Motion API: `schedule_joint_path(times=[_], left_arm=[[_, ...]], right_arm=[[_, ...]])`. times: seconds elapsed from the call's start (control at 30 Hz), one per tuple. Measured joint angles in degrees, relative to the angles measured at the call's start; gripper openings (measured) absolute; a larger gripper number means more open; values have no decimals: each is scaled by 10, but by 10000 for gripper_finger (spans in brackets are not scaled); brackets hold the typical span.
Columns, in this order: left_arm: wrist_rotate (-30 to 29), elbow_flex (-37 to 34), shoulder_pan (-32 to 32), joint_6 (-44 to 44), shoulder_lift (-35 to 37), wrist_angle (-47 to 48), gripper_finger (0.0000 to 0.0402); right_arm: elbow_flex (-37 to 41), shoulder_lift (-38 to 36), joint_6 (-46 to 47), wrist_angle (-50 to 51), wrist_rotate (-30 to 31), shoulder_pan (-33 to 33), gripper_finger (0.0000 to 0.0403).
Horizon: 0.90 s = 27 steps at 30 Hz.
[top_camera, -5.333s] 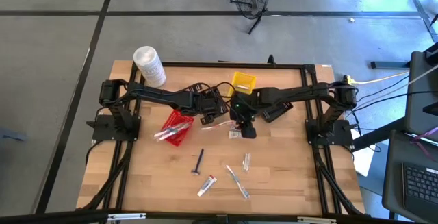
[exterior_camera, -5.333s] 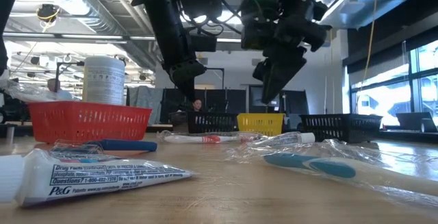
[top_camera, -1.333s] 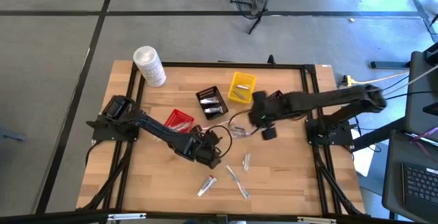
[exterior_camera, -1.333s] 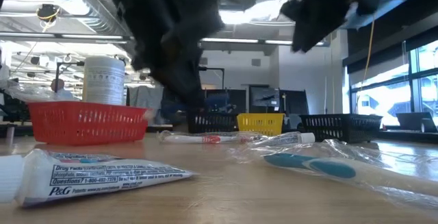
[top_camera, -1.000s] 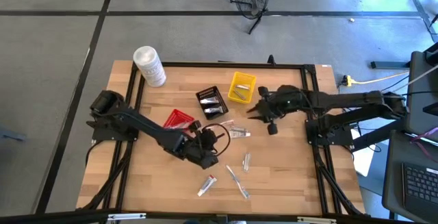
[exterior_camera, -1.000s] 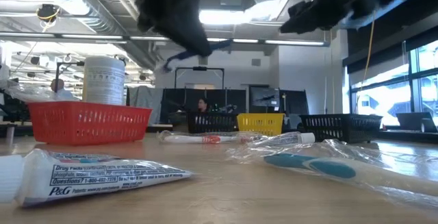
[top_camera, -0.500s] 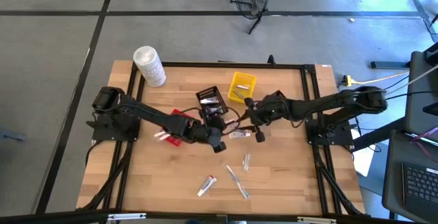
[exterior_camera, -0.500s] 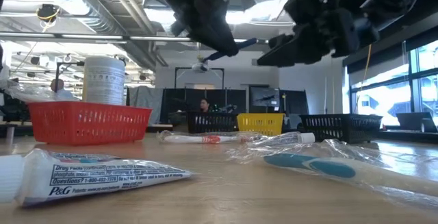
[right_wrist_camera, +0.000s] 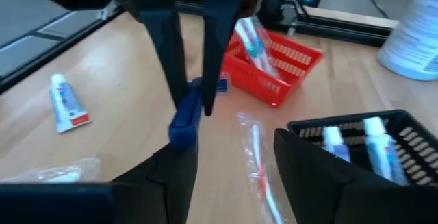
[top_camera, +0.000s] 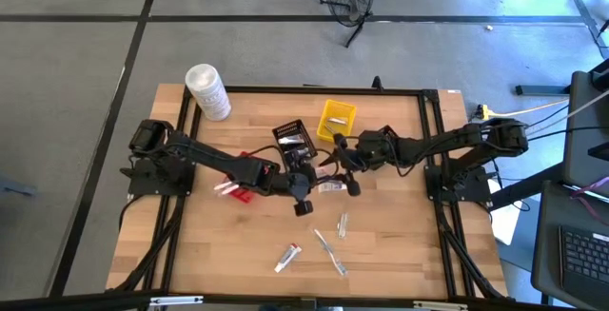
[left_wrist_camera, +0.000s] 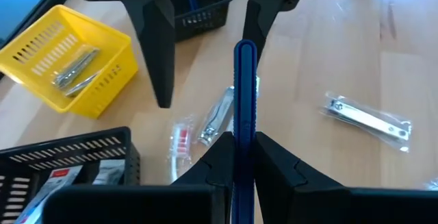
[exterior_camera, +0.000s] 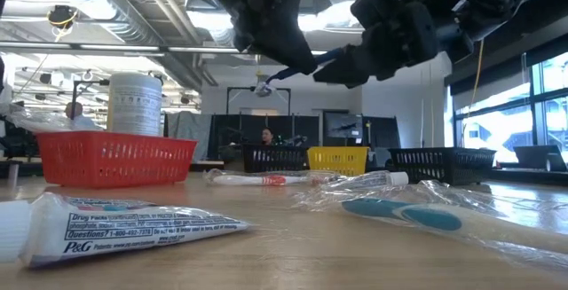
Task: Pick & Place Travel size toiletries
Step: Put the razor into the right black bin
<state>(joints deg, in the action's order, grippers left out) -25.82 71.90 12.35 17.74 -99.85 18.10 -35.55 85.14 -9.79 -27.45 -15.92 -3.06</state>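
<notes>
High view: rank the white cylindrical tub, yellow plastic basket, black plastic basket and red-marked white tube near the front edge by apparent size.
1. White cylindrical tub.
2. Yellow plastic basket and black plastic basket: too alike to rank.
3. Red-marked white tube, clearly smallest.

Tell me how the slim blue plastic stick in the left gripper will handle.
The slim blue plastic stick juts straight from the shut left gripper, unsagging: probably stiff and light. Smooth and narrow, it may pivot or slip in the open right gripper.
</notes>
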Motion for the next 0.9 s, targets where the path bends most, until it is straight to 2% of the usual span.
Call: schedule_joint_path(times=[0.33,0.53,0.73,0.9], left_arm=[[-12,-1,3,0,-1,2,33],[-11,-1,2,1,-1,1,33],[-11,-1,2,1,-1,1,33],[-11,-1,2,1,-1,1,33]], right_arm=[[-1,0,-27,14,-15,27,145],[-1,0,-26,4,15,31,149],[-1,0,-27,-5,15,35,163],[-1,0,-27,-17,14,46,154]])
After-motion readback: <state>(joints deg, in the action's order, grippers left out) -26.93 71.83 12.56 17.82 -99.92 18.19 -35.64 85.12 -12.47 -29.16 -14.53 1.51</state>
